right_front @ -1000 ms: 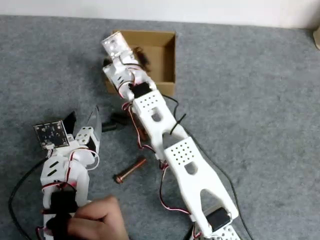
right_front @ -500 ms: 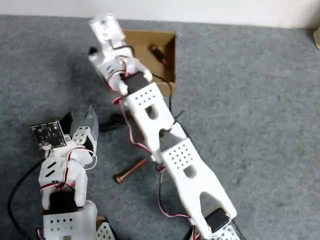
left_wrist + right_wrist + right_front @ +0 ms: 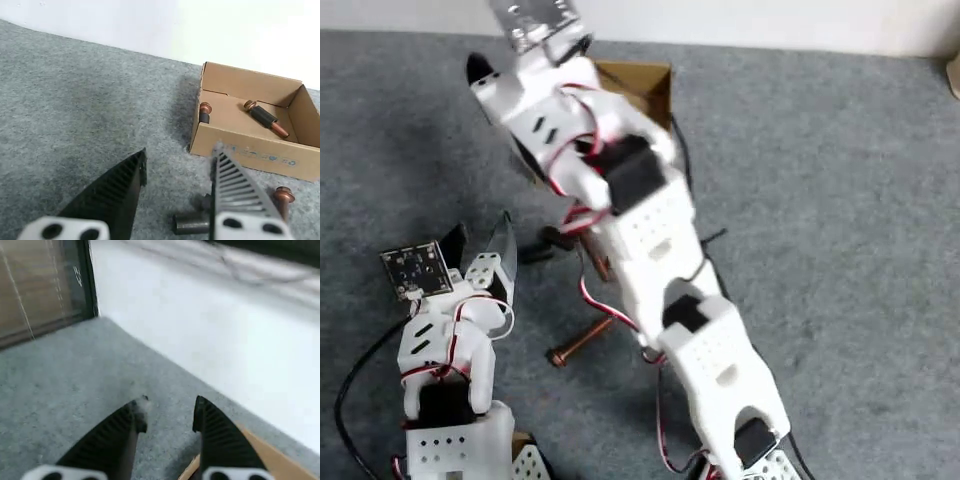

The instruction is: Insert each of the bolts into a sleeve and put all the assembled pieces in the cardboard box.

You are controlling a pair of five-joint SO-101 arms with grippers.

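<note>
The cardboard box (image 3: pixel 250 145) holds two bolts in dark sleeves, one lying near its middle (image 3: pixel 265 118) and one at a corner (image 3: pixel 204 113). On the carpet in front of it lie a loose dark sleeve (image 3: pixel 190 223) (image 3: pixel 555 240) and a copper bolt (image 3: pixel 582 338), whose head (image 3: pixel 283 196) shows past my finger. My left gripper (image 3: pixel 177 165) (image 3: pixel 480 237) is open and empty, low over the carpet, short of the sleeve. My right gripper (image 3: pixel 170 412) is open and empty, raised above the carpet beside the box's edge (image 3: pixel 250 450).
The raised right arm (image 3: pixel 650 230) stretches diagonally across the middle and hides most of the box (image 3: pixel 645 80) from above. Grey carpet (image 3: pixel 840 200) covers the surface, with a white wall (image 3: pixel 125 20) behind. Cables trail beside the arms.
The right gripper has lifted out of the box and swung up and left, leaving an assembled piece inside. A hand at the left arm's base has gone. The left arm has barely moved.
</note>
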